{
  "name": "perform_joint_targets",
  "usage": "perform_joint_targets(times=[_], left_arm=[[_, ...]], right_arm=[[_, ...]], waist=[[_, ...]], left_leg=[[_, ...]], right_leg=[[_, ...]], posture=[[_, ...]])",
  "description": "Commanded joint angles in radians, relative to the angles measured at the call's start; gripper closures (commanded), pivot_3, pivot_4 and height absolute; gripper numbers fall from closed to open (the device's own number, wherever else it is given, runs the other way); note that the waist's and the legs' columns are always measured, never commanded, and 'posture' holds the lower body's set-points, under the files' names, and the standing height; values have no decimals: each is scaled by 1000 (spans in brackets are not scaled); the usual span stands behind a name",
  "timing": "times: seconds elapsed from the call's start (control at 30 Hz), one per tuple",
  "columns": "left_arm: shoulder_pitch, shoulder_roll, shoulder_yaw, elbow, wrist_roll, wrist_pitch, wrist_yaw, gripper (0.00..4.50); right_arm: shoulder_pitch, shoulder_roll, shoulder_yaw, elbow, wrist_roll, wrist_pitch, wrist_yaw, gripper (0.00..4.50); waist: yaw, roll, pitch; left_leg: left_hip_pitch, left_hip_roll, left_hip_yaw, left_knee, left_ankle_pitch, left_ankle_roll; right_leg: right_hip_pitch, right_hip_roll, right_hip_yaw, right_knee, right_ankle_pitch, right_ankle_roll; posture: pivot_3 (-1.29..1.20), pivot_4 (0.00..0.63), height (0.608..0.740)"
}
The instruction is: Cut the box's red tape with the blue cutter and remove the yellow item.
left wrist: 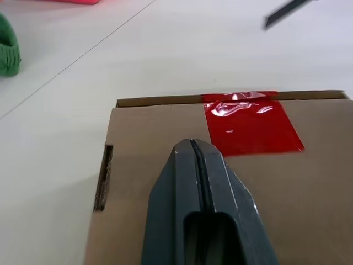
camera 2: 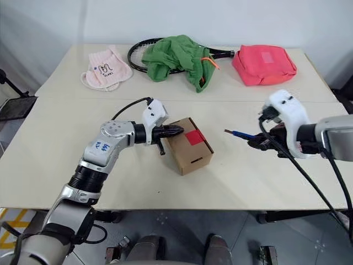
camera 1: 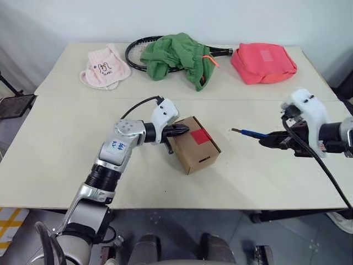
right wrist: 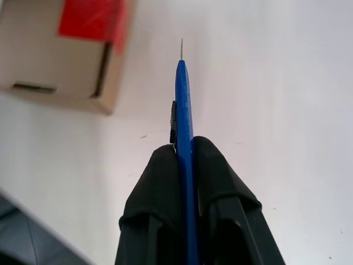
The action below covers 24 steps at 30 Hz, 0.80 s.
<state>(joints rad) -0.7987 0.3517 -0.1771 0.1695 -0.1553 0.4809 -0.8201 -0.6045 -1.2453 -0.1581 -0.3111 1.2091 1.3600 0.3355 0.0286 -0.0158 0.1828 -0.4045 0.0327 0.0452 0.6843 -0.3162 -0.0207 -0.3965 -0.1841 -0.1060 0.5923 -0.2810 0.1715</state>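
The brown box (camera 1: 193, 148) stands in the middle of the table, with a patch of red tape (camera 1: 202, 136) over its top edge. My left gripper (camera 1: 186, 131) is shut with nothing in it. Its tips lie over the box's lid, just short of the tape (left wrist: 251, 124); I cannot tell whether they touch the lid. To the right of the box and clear of it, my right gripper (camera 1: 267, 137) is shut on the blue cutter (camera 1: 249, 132). The cutter's thin blade (right wrist: 181, 47) points toward the box. The yellow item is hidden.
Along the table's far side lie a pink cloth (camera 1: 105, 67), a racket (camera 1: 135, 52) under a green cloth (camera 1: 176, 55), and a pink-red bag (camera 1: 263, 62). A seam (camera 1: 77, 97) runs across the table behind the box. The front edge (camera 1: 182, 208) is close to me.
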Motion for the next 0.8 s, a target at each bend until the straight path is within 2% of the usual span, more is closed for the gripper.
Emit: perform_joint_targets(times=[0.03,0.13,0.2,0.3,0.4,0.5,0.63,0.8], left_arm=[[-22,18,69,-59,-74,-48,-53,4500],[-20,62,123,-77,-133,-66,-114,4500],[-7,114,146,-78,-151,-91,-166,4500],[13,180,168,-58,-149,-121,-202,4500],[58,222,197,-57,-161,-127,-218,4500],[107,240,215,-68,-167,-125,-214,4500],[180,244,229,-120,-184,-107,-204,4500],[314,288,291,-211,-206,-65,-164,4500]], right_arm=[[187,74,-155,54,-251,-381,151,4394],[322,162,-188,173,-422,-657,264,4394],[370,189,-138,298,-553,-818,321,4394],[379,236,-77,477,-709,-1002,350,4394],[366,287,-59,595,-774,-1095,387,4394],[358,326,-78,632,-747,-1092,465,3448],[388,327,-113,624,-733,-1082,543,2086],[494,280,-281,511,-649,-1065,666,289]], waist=[[0,0,0],[-1,-1,0],[-4,1,0],[-8,1,0],[-10,2,0],[-11,3,0],[-8,3,0],[-1,3,0]], left_leg=[[0,0,0,0,0,0],[0,0,1,0,0,0],[0,0,2,0,0,0],[2,0,3,0,0,0],[2,0,3,0,0,0],[3,0,3,-1,0,0],[3,0,3,-1,0,0],[3,0,3,0,0,0]], right_leg=[[0,0,0,0,0,0],[0,0,0,-1,0,0],[0,0,0,-1,0,1],[0,0,0,0,0,0],[0,0,1,0,0,0],[0,0,1,0,0,0],[0,0,1,0,0,0],[1,0,1,0,0,0]], posture=[[0,150,740],[0,150,740],[0,150,740],[0,150,740],[0,150,740],[0,150,740],[0,150,740],[0,150,740]])
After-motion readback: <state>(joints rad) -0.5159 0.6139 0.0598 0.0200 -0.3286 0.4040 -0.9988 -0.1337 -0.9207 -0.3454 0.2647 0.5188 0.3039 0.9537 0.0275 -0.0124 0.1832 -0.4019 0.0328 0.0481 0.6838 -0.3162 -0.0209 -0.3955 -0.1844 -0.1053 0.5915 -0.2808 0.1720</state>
